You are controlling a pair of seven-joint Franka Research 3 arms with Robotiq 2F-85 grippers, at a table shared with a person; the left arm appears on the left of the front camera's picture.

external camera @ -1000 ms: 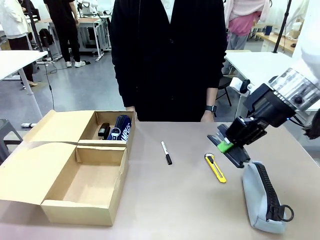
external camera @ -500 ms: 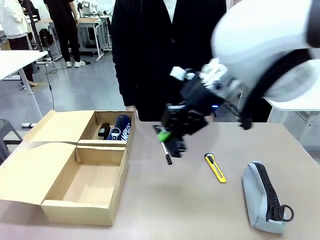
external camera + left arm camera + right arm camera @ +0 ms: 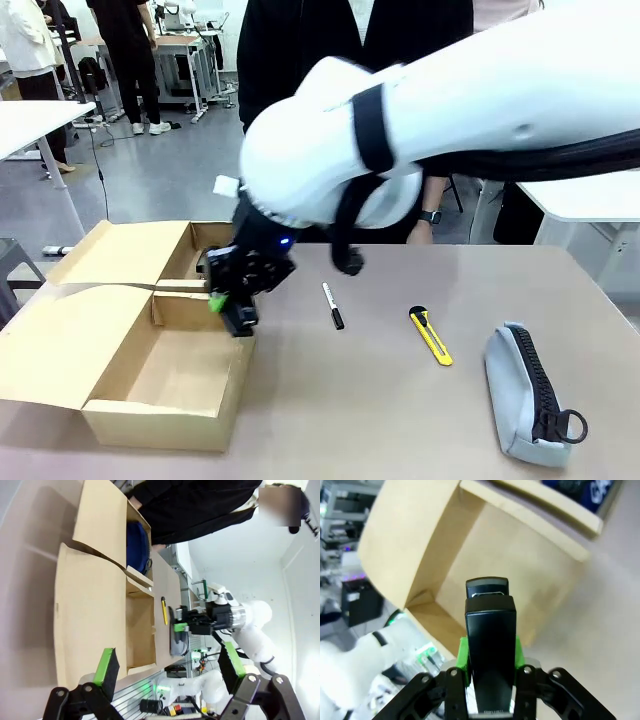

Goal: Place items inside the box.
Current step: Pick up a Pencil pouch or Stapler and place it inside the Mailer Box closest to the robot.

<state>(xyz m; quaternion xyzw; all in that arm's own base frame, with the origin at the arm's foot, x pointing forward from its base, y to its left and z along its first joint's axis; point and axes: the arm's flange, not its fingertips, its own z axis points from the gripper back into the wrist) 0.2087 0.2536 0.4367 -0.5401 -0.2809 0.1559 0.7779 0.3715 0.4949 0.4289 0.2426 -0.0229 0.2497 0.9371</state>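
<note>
Soft grey-blue fabric pouch (image 3: 525, 392) at the worktop's (image 3: 350, 410) near right corner, slim yellow utility knife (image 3: 431, 335) just beyond. Right gripper (image 3: 230, 305) is clamped on the boxy black stapler (image 3: 490, 645), above the near compartment of the shallow brown cardboard box (image 3: 160, 425). Left gripper (image 3: 168, 662) gapes wide, empty.

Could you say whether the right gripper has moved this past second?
Yes: the right gripper, holding the stapler, has travelled left from near the grey pouch, past the marker, to the box.
</note>
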